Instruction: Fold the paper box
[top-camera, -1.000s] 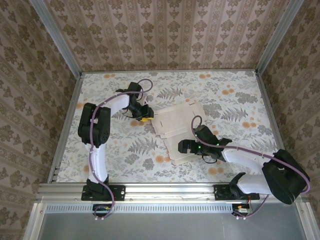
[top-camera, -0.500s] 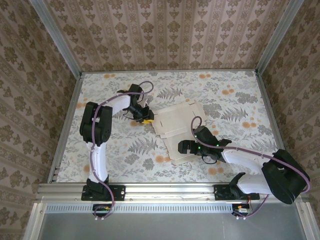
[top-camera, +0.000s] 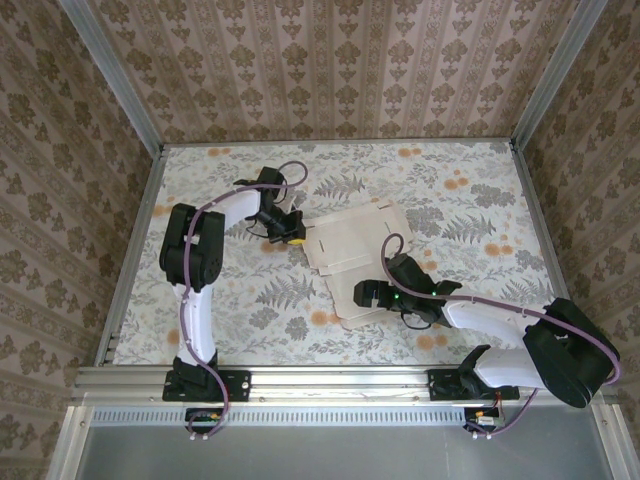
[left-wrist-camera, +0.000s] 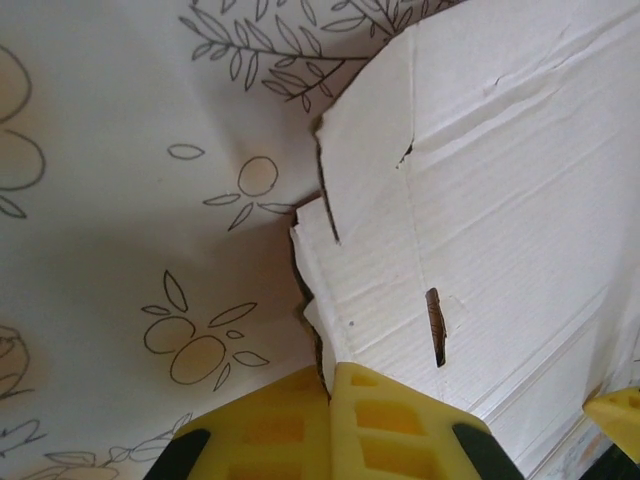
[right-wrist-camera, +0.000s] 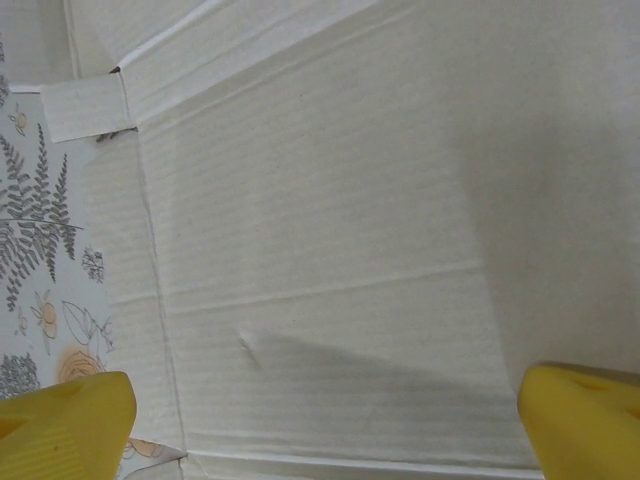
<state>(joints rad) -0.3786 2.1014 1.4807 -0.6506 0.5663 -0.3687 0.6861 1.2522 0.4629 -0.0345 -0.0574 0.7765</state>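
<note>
Your left hand is shut on the edge of the thin pale cardboard paper box, flat on the flowery worktop. Your right hand spreads wide right over it. It looks light and bendy; grab flaps gently.

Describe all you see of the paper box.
The paper box is a flat, unfolded cardboard sheet, pale face up, with creases, a slot and tabbed, notched edges. It lies on the floral table between the arms. The left claw is shut on the corner nearest it; the open right claw hangs over its near part.
</note>
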